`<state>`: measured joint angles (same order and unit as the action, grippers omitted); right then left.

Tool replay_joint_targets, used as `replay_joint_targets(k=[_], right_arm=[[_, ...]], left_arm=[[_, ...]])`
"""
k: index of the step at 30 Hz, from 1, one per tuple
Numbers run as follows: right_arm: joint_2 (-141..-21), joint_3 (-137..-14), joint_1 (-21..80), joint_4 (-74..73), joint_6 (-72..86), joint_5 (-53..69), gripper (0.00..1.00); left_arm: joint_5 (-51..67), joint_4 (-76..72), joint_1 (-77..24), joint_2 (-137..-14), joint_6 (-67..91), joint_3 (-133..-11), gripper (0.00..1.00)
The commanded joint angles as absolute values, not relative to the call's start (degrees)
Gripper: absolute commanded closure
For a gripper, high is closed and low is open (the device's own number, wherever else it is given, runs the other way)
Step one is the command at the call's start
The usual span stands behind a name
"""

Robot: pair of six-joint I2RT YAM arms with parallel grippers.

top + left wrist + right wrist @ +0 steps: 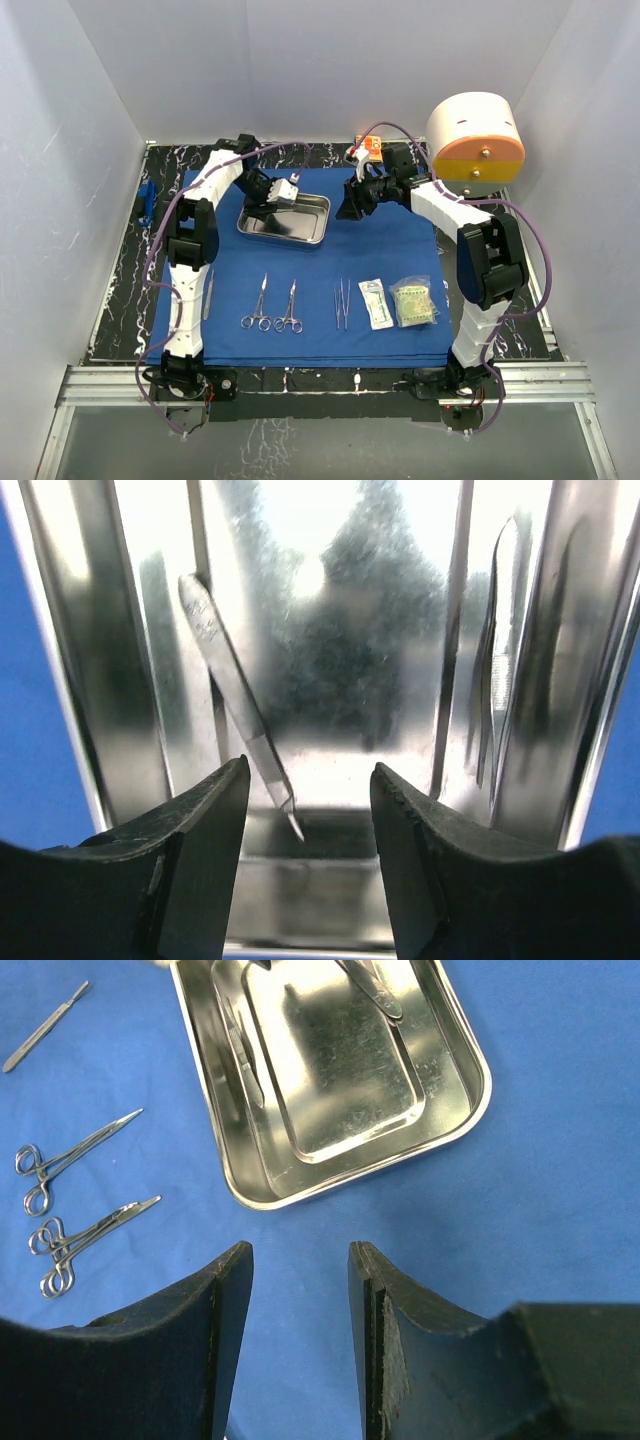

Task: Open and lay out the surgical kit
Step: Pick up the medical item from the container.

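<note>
The royal-blue drape (400,240) of the surgical kit lies spread flat. On its far part stands the steel tray (312,234) (470,1110). My left gripper (284,192) (310,780) hangs open inside the tray, holding nothing; a slim bladed instrument (235,690) lies in the tray just ahead of its left finger. To the right of the tray my right gripper (354,203) (300,1260) stands open over bare cloth. Along the near part of the drape lie a scalpel (208,293) (45,1025), two ring-handled forceps (258,305) (70,1150), tweezers (342,303) and two sealed packets (376,303).
A big cream-and-orange cylinder (476,135) stands at the back right, and a small orange box (366,150) sits behind the right wrist. At the left edge of the black marbled table (120,300) is a small blue object (148,200). White walls close in on three sides.
</note>
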<state>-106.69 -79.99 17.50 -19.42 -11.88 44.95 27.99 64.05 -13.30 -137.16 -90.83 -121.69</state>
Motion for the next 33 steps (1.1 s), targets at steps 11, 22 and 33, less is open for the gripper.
replay_joint_targets(k=[11,22,33], right_arm=[[-107.65,-79.92,17.31,-16.96,-12.30,45.86,0.59],[-107.84,-80.05,17.31,-16.96,-12.20,46.01,0.59],[-107.70,-79.90,17.31,-17.22,-12.46,46.07,0.59]], left_arm=[[25.93,69.45,-11.27,-136.44,-88.33,-128.23,0.52],[20.73,68.42,-12.29,-138.10,-87.38,-128.28,0.53],[16.69,67.83,-13.21,-140.60,-85.78,-129.80,0.54]])
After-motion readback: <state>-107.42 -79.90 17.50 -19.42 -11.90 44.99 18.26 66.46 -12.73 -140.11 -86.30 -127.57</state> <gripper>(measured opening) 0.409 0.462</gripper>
